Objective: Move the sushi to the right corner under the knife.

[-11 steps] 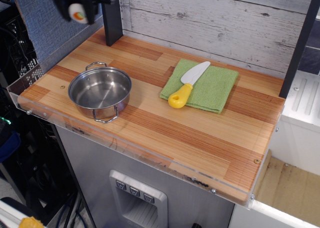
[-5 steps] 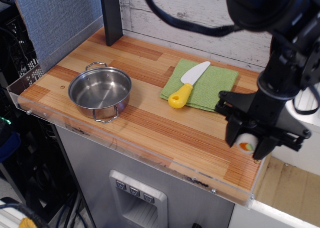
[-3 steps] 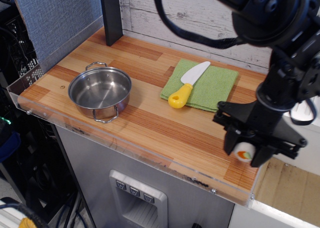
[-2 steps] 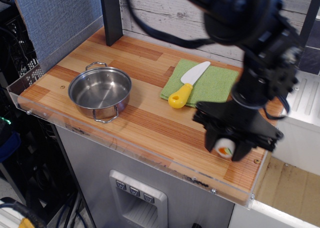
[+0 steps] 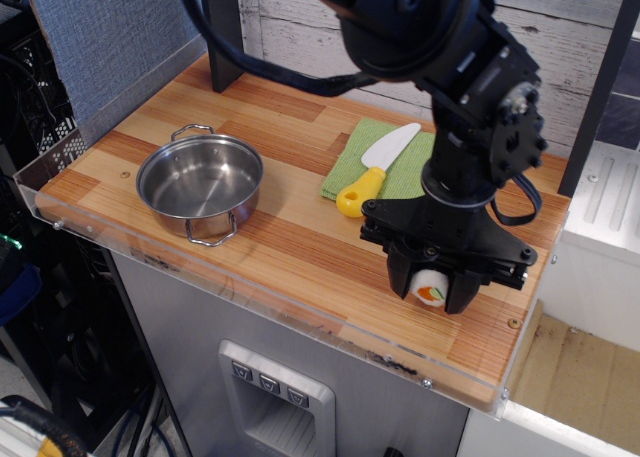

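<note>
My gripper (image 5: 432,289) is shut on the sushi (image 5: 431,288), a small white roll with an orange-and-green end facing the camera. It hangs low over the striped wooden board (image 5: 300,257), near the front right part, below the knife (image 5: 377,167). The knife has a white blade and yellow handle and lies on a green cloth (image 5: 384,167). I cannot tell whether the sushi touches the board. The black arm hides the cloth's right half.
A steel pot (image 5: 200,182) with two handles stands at the left of the board. A clear acrylic edge (image 5: 250,302) runs along the front. A dark post (image 5: 222,32) stands at the back left, another (image 5: 598,87) at the right.
The gripper carried the sushi from high at the back left across to the right front of the board, then shifted left from the right corner by a short way.
</note>
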